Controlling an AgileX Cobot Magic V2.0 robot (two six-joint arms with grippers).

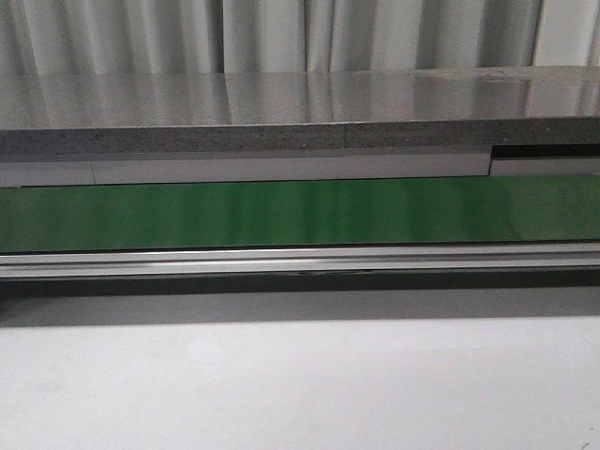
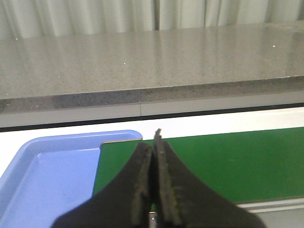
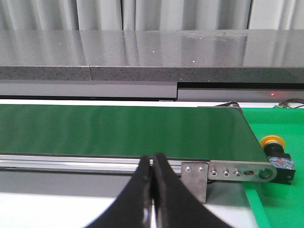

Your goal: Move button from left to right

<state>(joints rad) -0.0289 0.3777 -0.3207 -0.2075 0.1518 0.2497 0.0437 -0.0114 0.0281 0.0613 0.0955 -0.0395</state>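
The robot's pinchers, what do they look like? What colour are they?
Both look alike. The left gripper has two black fingers, wide at the base and narrowing to a thin tip, like a beak. Their inner faces look rough and a bit worn. The right gripper is the same smooth black shape. No cables or markings show.

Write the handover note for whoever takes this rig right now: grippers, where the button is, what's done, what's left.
Left gripper: shut, empty, over the green belt beside the blue tray.
Right gripper: shut, empty, near the belt's front rail.
Button: lies past the belt's right end on the green tray, yellow cap visible; seen only in the right wrist view.
Done: button appears to be on the right side.
Left: nothing obvious; confirm it is settled.
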